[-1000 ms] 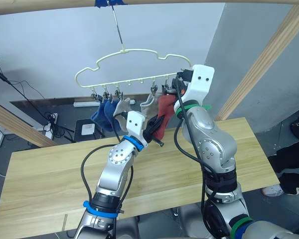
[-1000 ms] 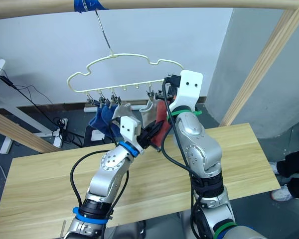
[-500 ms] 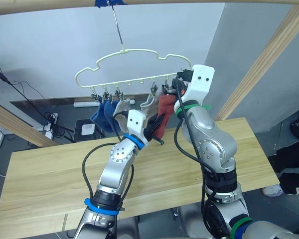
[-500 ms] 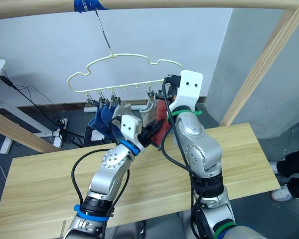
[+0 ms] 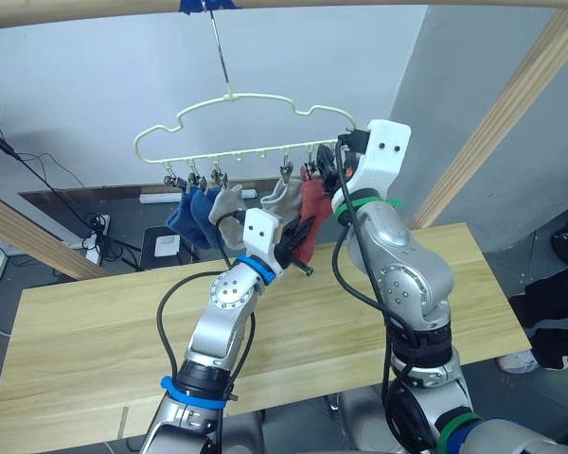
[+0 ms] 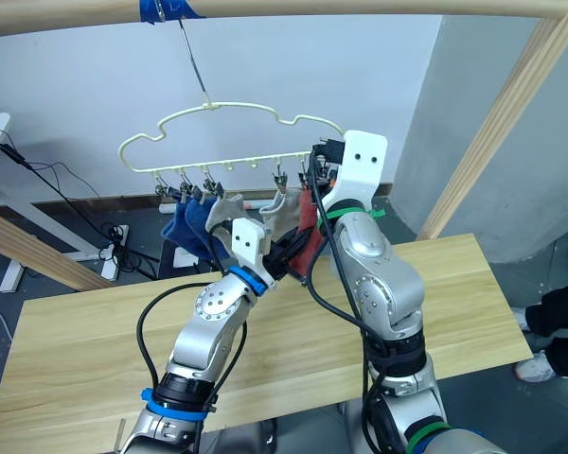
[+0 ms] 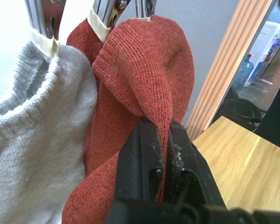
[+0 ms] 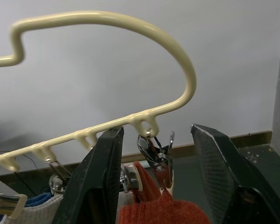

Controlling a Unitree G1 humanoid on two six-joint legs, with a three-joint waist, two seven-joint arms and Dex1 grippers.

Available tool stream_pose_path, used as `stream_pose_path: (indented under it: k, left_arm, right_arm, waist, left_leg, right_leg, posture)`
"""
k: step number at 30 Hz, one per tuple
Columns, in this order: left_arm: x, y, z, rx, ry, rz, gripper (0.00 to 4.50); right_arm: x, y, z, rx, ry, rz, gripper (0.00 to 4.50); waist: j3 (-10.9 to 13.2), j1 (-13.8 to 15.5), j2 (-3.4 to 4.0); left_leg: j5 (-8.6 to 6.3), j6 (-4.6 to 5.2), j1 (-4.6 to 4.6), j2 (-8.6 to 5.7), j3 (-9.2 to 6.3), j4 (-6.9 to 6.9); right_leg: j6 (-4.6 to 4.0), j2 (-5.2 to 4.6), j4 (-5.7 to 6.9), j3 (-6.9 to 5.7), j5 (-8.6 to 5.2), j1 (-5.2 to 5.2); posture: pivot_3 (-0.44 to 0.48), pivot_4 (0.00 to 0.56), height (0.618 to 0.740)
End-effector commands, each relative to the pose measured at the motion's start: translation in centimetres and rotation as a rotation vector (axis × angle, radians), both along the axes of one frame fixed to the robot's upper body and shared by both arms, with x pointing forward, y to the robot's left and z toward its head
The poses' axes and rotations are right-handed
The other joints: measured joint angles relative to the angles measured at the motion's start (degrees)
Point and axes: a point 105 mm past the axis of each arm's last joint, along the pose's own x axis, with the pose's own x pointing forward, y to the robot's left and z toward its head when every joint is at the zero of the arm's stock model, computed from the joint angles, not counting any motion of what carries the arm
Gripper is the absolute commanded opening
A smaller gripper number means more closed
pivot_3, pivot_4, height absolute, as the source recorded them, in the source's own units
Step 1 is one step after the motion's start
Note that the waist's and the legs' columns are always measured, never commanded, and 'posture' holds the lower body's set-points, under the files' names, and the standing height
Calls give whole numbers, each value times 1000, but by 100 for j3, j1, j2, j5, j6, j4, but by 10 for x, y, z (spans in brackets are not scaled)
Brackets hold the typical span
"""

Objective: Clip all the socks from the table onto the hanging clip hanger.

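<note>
Left gripper (image 7: 159,140): your fingers pinch the rust-red sock (image 7: 144,70), hanging from its clip directly above.
Right gripper (image 8: 161,163): fingers spread, straddling the clip hanger's (image 8: 130,21) end clip (image 8: 154,151).

Probably a lab: floor cables (image 5: 38,175).

Pale wall (image 5: 95,76), wooden rail (image 5: 95,11), cables (image 5: 47,175)
</note>
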Motion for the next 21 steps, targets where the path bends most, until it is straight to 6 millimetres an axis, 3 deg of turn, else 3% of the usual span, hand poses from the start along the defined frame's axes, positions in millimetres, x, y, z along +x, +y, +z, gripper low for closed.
stream_pose_path:
  k: [1, 3, 10, 15, 21]
  left_arm:
    - [-3, -7, 11, 2, -59, -29, 0]
    - [-4, -6, 11, 0, -62, -38, 0]
    - [-10, -3, 4, 32, -33, -88, 1980]
    - [-20, 11, -5, 87, -7, -126, 3520]
    - [-36, 34, -10, 185, -8, -163, 3520]
  right_arm:
    - [-17, 8, 26, 82, -80, 61, 2359]
    - [-19, 6, 25, 76, -82, 61, 2359]
    - [-22, 3, 24, 38, -93, 88, 2397]
    - [-26, -3, 19, -36, -110, 110, 2397]
    - [-40, -22, 5, -239, -167, 177, 2397]
  waist:
    - [0, -2, 0]
    - [0, -5, 0]
    - [-1, -15, 0]
    - [-8, -29, 1]
    - [-45, -17, 3]
  left_leg:
    - [0, 0, 0, 0, 0, 0]
    - [0, 0, 1, 0, 0, 0]
    - [0, 0, 1, 0, 0, 0]
    - [0, 0, 1, 2, 0, -2]
    - [0, 0, 2, 1, 0, -2]
  right_leg:
    - [0, 0, 0, 0, 0, 0]
    - [1, 0, 1, 0, 0, 0]
    - [1, 0, 1, 0, -1, 0]
    - [0, 1, 1, 0, 0, -1]
    - [7, 1, -3, 1, -4, 0]
  posture:
    - [-201, 221, 740]
    - [-210, 223, 740]
    - [-210, 215, 740]
    - [-202, 208, 740]
    - [-186, 198, 740]
